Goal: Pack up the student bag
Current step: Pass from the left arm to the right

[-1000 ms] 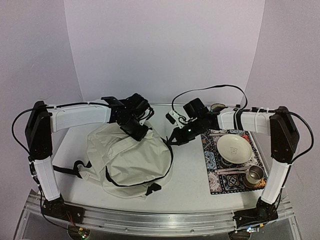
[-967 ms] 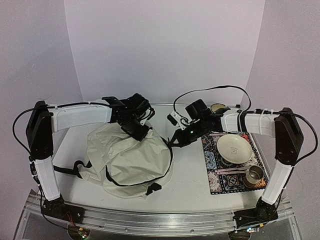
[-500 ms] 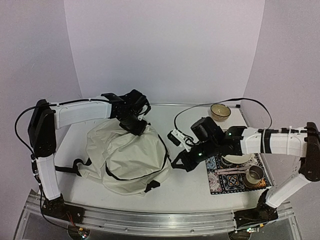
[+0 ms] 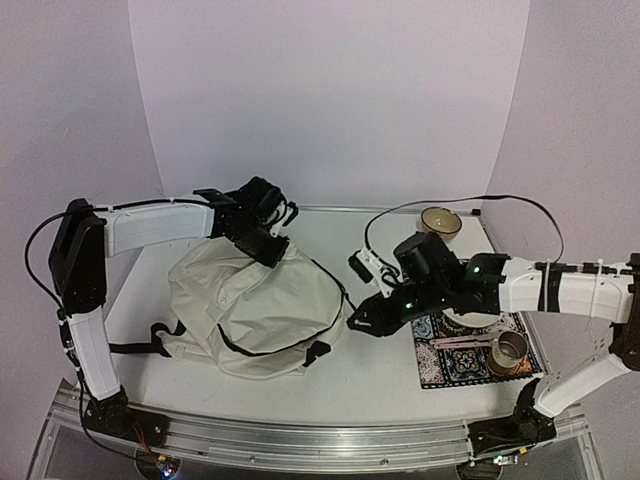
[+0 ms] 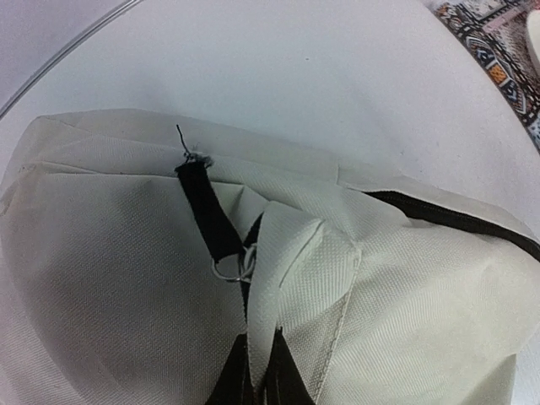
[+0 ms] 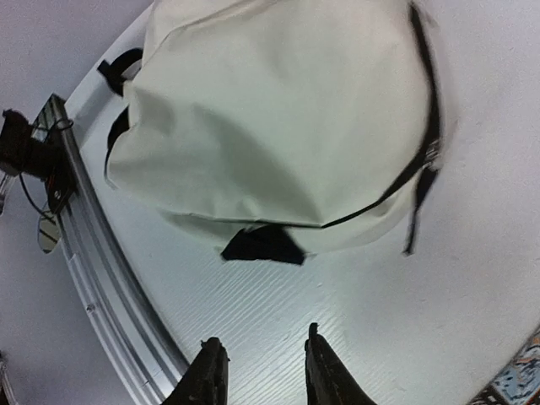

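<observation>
top external view: the large soft cream fabric student bag [image 4: 250, 315] with black zippers and straps lies slumped on the white desk [image 4: 380, 375], left of centre, between the two arms. the left claw [image 4: 264, 244] sits at the bag's far top edge, and the left wrist view shows it pinched narrow on the cream woven carry loop [image 5: 283, 270] there. the right claw [image 6: 263, 371] hovers low over bare desk just beside the bag's right flank, its jaws parted a little with nothing between them. my reading is that this is the opening step: one claw anchors the bag while the other goes for the zip. the black zipper line [image 6: 432, 110] curves around the bag's right side and looks closed as far as i can tell, with a thin black pull tab [image 6: 418, 211] dangling from it. the next move likely calls for the right claw to close in on that slim pull, square to it, and draw it along the curve without dragging the limp fabric.
</observation>
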### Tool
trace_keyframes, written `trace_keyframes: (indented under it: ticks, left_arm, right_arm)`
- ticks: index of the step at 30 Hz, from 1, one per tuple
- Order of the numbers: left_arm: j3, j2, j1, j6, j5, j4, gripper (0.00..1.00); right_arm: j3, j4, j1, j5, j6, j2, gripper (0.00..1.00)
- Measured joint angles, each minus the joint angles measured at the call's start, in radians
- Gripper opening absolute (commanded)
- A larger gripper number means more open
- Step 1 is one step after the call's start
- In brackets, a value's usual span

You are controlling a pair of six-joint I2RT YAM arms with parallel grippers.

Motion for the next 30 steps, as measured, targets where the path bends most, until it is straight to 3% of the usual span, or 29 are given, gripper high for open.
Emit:
trace_keyframes:
  ticks: [4,8,17,23,28,30]
  left_arm:
    - [-0.046,-0.051,0.0,0.055,0.038,0.02,0.0]
    - [-0.065,-0.069,0.0,0.097,0.083,0.019,0.0]
    - [-0.067,-0.069,0.002,0.171,0.201,0.02,0.0]
    - [-0.022,-0.045,-0.016,0.236,0.288,0.007,0.0]
    - [0.057,0.017,-0.048,0.316,0.334,0.001,0.0]
    - [0.088,0.047,-0.056,0.344,0.345,-0.003,0.04]
  right_arm:
    - [0.076,-0.038,-0.109,-0.012,0.014,0.018,0.58]
    - [0.203,-0.047,-0.184,-0.06,0.033,0.134,0.68]
    - [0.418,-0.049,-0.205,-0.227,0.069,0.464,0.72]
    - [0.451,-0.023,-0.205,-0.31,0.095,0.569,0.61]
    - [0.413,0.04,-0.205,-0.355,0.14,0.58,0.39]
    - [0.377,0.082,-0.205,-0.363,0.163,0.575,0.27]
